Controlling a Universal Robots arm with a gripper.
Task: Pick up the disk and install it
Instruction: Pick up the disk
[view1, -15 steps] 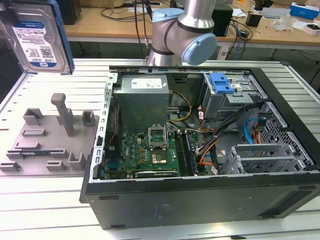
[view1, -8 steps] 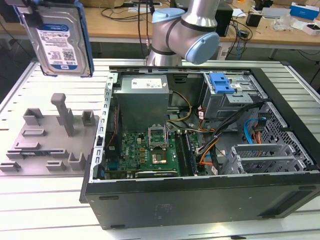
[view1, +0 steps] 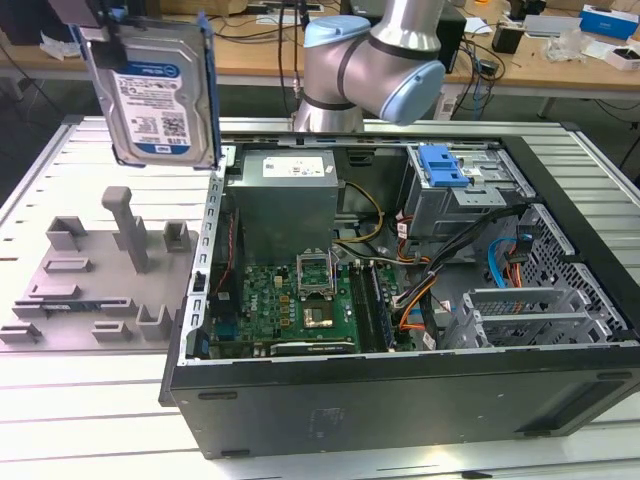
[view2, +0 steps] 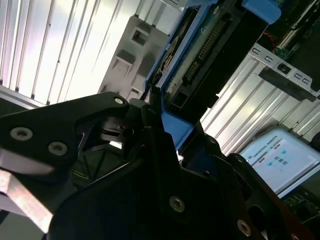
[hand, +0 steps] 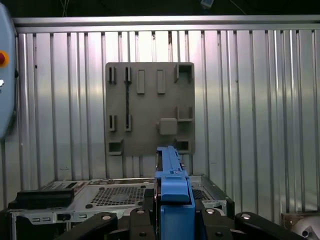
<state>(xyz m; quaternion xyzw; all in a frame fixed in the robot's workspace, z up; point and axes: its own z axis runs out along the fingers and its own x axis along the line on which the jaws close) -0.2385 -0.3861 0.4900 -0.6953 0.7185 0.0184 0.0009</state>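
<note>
silver hard drive in blue plastic bracket (view1: 155, 90), clamped in black gripper (hand: 174, 207), high above grey slotted fixture plate (view1: 90, 270)

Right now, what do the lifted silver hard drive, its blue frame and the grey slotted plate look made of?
Silver hard drive: metal casing, dull sheen, under a glossy label. Bright blue frame: likely moulded plastic, even saturated colour. Grey slotted plate: probably matte plastic, with moulded posts.
</note>
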